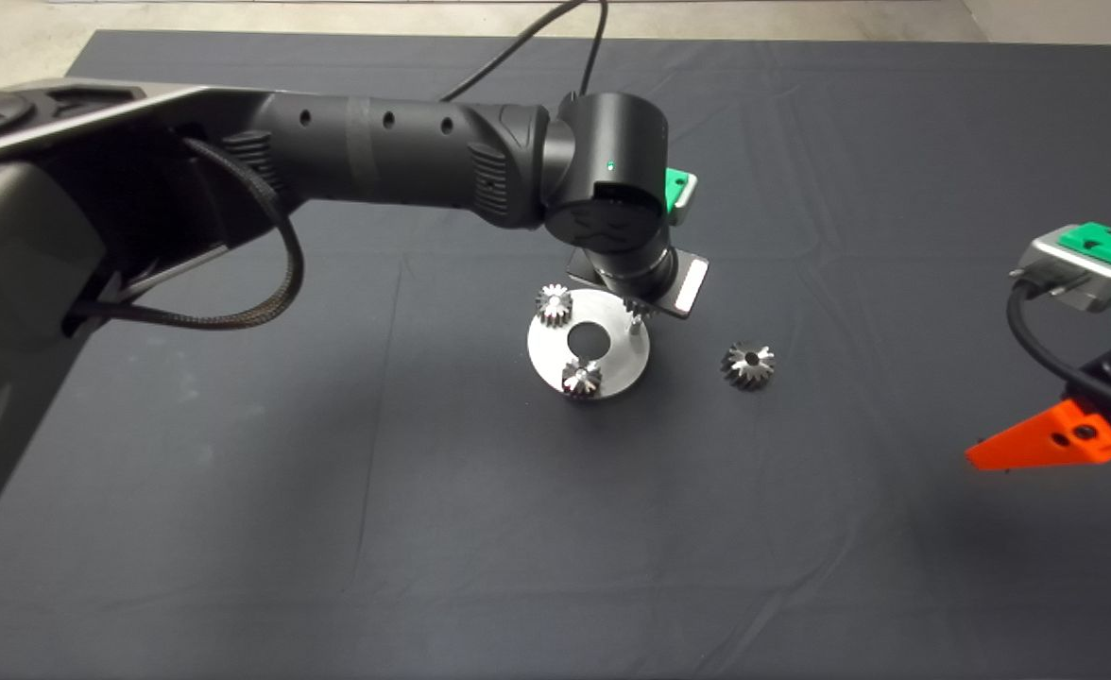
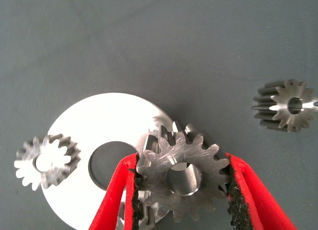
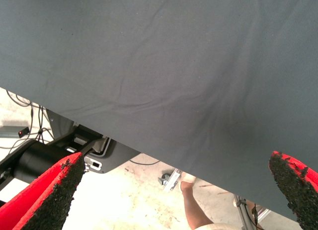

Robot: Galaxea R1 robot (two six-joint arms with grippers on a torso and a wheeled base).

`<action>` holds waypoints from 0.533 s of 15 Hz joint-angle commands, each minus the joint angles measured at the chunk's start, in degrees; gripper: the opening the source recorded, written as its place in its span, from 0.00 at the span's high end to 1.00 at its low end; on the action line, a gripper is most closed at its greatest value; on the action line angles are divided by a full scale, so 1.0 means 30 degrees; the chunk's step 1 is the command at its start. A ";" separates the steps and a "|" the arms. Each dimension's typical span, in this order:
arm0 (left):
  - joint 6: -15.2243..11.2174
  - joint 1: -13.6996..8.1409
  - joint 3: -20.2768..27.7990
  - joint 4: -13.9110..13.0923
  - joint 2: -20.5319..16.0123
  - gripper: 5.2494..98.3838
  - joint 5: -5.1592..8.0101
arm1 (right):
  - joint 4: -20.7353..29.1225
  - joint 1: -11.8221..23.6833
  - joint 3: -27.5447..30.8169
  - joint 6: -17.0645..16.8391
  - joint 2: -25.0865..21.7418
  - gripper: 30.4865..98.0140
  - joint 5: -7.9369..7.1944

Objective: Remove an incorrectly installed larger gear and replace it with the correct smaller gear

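The smaller gear, a scratched, shiny steel spur gear with short straight teeth and a round bore, sits clamped between the left pincer's two red fingers, whose gritty black pads press its teeth on both sides. It hangs over the rim of a flat, round steel plate with a round hole in its middle. A matching small gear stands on the plate's left edge in the wrist view; the head view shows another small gear at the plate's near edge. The left arm, smooth black with a braided cable, reaches in over the plate.

The larger gear, dark steel with straight teeth and a centre hole, lies on the dark cloth mat of the tabletop, beside the plate and apart from it.

The right pincer waits at the mat's right edge, its fingers spread wide apart on nothing. Its wrist view shows wrinkled cloth, pale floor beyond and a person's leg.
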 commanded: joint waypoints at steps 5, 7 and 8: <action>0.2327 0.0401 -0.0664 0.1377 0.0189 0.70 -0.0470 | 0.0609 0.0341 -0.0007 0.0101 0.0145 0.00 0.0025; 0.2327 0.0643 -0.0761 0.2018 0.0247 0.70 -0.0499 | 0.0609 0.0341 -0.0007 0.0101 0.0145 0.00 0.0034; 0.2327 0.0644 -0.0789 0.2096 0.0276 0.70 -0.0499 | 0.0609 0.0341 -0.0007 0.0101 0.0147 0.00 0.0016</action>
